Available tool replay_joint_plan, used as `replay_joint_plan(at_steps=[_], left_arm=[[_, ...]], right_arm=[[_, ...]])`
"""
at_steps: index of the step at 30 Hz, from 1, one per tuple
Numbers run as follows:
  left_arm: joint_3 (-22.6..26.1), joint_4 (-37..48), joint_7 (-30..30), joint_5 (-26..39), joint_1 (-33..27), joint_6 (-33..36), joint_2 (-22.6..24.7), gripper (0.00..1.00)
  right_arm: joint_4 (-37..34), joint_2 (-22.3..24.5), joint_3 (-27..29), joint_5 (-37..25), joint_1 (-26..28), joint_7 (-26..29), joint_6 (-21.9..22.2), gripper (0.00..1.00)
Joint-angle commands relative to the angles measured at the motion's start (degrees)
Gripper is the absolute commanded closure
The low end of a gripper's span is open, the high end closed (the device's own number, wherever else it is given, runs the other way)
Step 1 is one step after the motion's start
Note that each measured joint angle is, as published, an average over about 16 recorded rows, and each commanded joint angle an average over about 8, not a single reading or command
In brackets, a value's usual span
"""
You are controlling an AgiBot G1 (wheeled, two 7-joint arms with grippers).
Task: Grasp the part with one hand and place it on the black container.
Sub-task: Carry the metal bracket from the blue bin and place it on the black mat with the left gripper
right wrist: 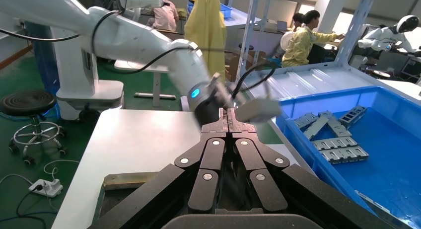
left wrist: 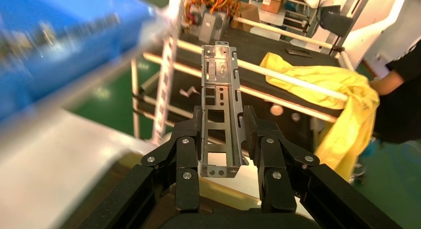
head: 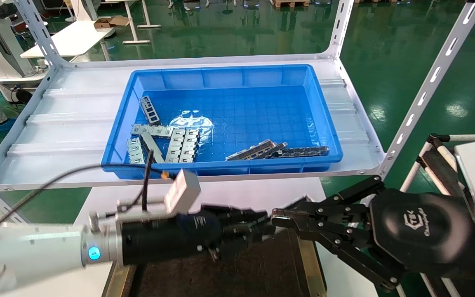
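Grasping is done: the left gripper (left wrist: 222,139) holds the part (left wrist: 220,110) between its fingers, above the black container (head: 262,268). Placing it there is left. The right gripper (right wrist: 229,120) waits nearby, fingers pressed together on nothing.

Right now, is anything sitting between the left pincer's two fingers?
Yes. In the left wrist view the slim silver-grey stamped metal rail stands clamped between the left pincer fingers, nothing else in the gap.
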Motion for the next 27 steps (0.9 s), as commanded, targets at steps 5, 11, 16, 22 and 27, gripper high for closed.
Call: replay_joint_plan(at_steps=[5, 11, 16, 22, 27], left_arm=[[2.0, -12.1, -6.3, 0.1, 9.8, -13.1, -3.0, 1.00], [5.2, -18.2, -11.7, 2.3, 16.2, -29.0, -2.7, 1.00], [7.9, -19.2, -15.0, 3.5, 18.9, -40.5, 0.3, 1.00], [11.2, -17.8, -18.3, 3.4, 19.9, -52.2, 5.2, 1.00], [14.0, -16.0, -20.4, 1.6, 19.5, -60.3, 9.1, 1.00]], right_arm=[[0.0, 0.0, 0.0, 0.0, 0.0, 0.0, 0.0, 1.00], [0.0, 0.0, 0.0, 0.0, 0.0, 0.0, 0.0, 1.00], [0.0, 0.0, 0.0, 0.0, 0.0, 0.0, 0.0, 1.00], [0.0, 0.0, 0.0, 0.0, 0.0, 0.0, 0.0, 1.00], [0.0, 0.0, 0.0, 0.0, 0.0, 0.0, 0.0, 1.00]])
